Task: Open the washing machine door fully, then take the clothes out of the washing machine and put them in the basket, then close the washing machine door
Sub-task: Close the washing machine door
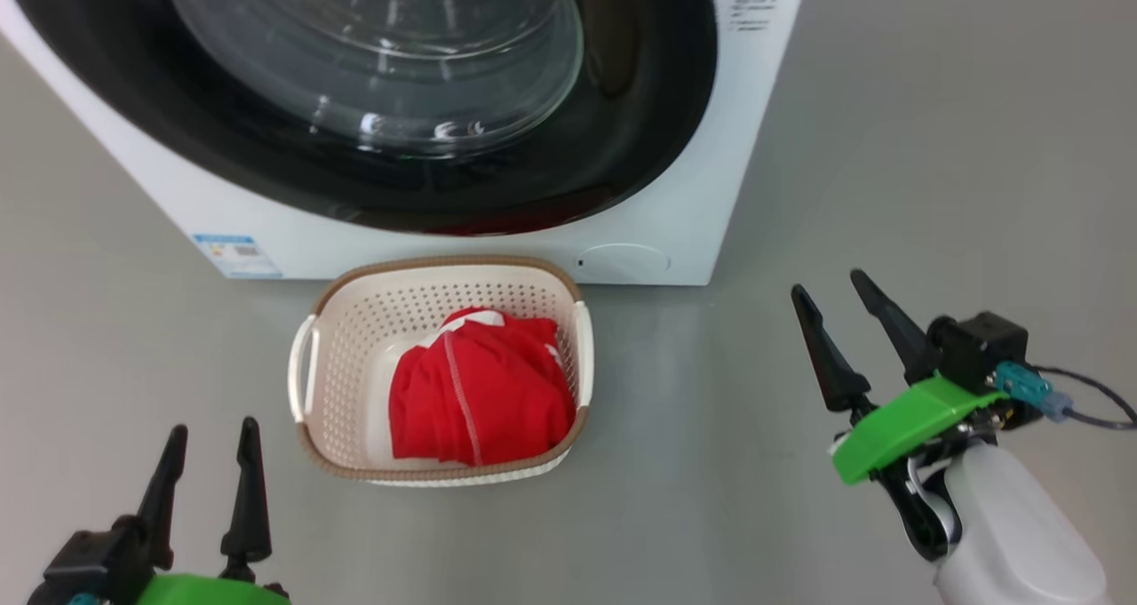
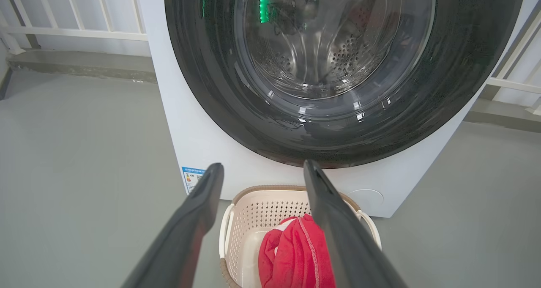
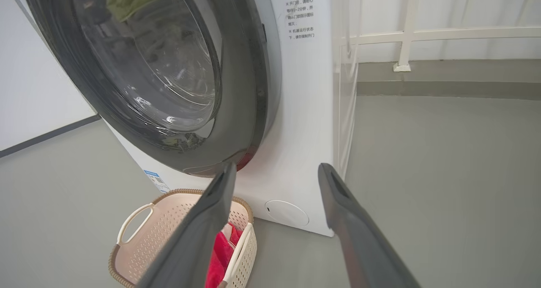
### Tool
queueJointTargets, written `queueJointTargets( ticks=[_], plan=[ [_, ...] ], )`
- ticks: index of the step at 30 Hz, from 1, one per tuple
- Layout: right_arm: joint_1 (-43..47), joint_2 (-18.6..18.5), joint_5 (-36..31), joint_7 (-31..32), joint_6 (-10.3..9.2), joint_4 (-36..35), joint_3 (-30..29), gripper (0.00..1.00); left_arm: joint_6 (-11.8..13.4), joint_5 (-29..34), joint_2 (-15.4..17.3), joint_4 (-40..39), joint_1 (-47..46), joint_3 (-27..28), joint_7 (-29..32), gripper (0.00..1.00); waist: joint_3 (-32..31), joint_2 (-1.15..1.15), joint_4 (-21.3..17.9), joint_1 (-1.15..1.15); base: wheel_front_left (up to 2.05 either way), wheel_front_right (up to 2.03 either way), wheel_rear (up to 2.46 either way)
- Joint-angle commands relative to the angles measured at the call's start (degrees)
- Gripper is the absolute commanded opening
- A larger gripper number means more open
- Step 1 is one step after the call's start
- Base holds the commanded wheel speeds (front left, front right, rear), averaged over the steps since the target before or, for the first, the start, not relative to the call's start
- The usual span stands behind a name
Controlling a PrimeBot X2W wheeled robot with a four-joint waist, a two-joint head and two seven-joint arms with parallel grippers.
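On the grey floor (image 1: pixel 888 187), directly before the washer (image 1: pixel 426 241), stands the basket (image 1: pixel 400 312), mouth up, level, one white handle at its left side and one at its right. Its far rim sits just beside the washer's lower front; I cannot tell whether they touch.

Clothes (image 1: pixel 480 392): one red bundle inside the basket, lying in the right half and reaching the right wall. The bundle's long axis runs from the basket's far side to its near side, and a white stitched seam follows the same line. The basket bottom shows bare to its left.

Door (image 1: pixel 622 143): lies back against the washer front, glass facing the robot. Whether it is latched cannot be told.

Left gripper (image 1: pixel 213 429): near the basket's left near corner, apart from it, fingers spread and holding nothing, pointing toward the washer.

Right gripper (image 1: pixel 827 282): well to the basket's right, above the floor, fingers spread and holding nothing, angled toward the washer's right corner.
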Motion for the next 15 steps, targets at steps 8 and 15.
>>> queueJointTargets(
  ticks=[8, 15],
  plan=[
    [6.7, -0.2, 0.5, -0.3, -0.12, -1.8, -0.6, 1.0, -0.2, 0.1, 1.9, -0.9, 2.5, 2.3, -0.5, 1.0, -4.5, 0.0, -3.6, 0.0, 0.0, 0.0, 0.0],
    [11.7, -0.7, 0.5, -0.3, -0.12, -2.6, -1.8, 1.0, -0.2, -1.7, 2.4, 0.0, 4.7, 2.4, -0.5, 1.0, -6.9, 0.0, -4.8, 0.0, 0.0, 0.0, 0.0]
  ],
)
